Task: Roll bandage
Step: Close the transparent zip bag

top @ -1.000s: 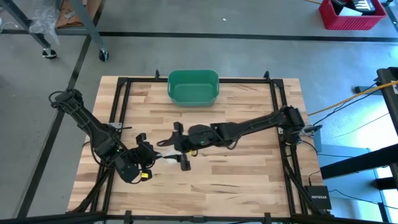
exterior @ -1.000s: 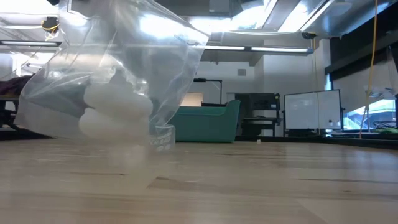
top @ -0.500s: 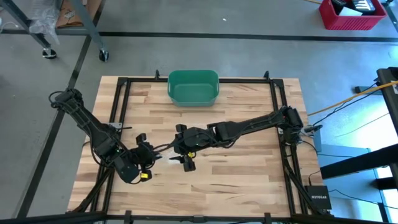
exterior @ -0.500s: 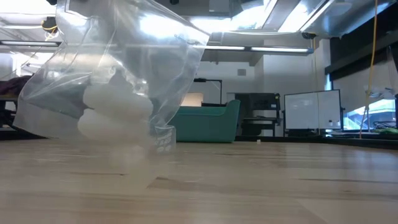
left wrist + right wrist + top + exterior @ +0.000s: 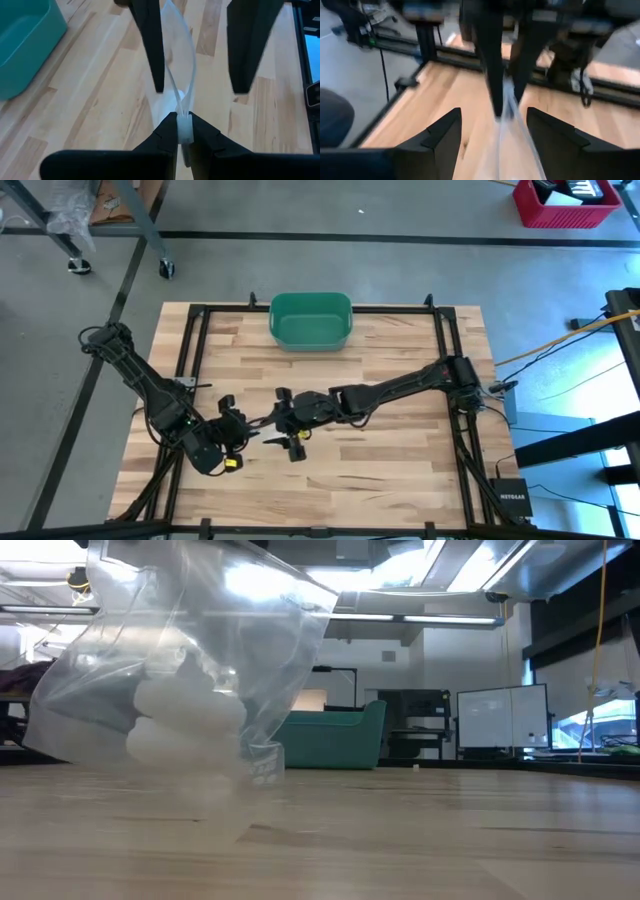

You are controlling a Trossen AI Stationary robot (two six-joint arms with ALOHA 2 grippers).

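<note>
A clear plastic bag point(image 5: 180, 660) with white bandage rolls point(image 5: 185, 725) inside hangs close in front of the low view. Whether its lower end touches the table I cannot tell. My left gripper point(image 5: 178, 131), at the table's near left point(image 5: 243, 436), is shut on the bag's top edge. My right gripper point(image 5: 495, 140) is open and reaches in from the right point(image 5: 290, 432). Its two fingers point(image 5: 152, 45) stand on either side of the bag's raised edge point(image 5: 182, 60), facing the left gripper. My left gripper pinches the bag's thick top edge strip point(image 5: 184, 131) between its two fingertips. The fingers slant downward and forward from the table's near left. The bag's clear film rises out of the pinch and the bag's body with the rolls hangs from it.
A green bin point(image 5: 311, 320) stands at the middle of the table's far edge, also seen behind the bag in the low view point(image 5: 335, 740). Bare wooden table point(image 5: 400, 450) lies to the right and near side. A black frame point(image 5: 445, 330) borders the table.
My right gripper has sunk and shifted a little toward the left gripper, so that its open fingers now straddle the bag's top edge. The bag has swayed only slightly. The left gripper has kept still.
</note>
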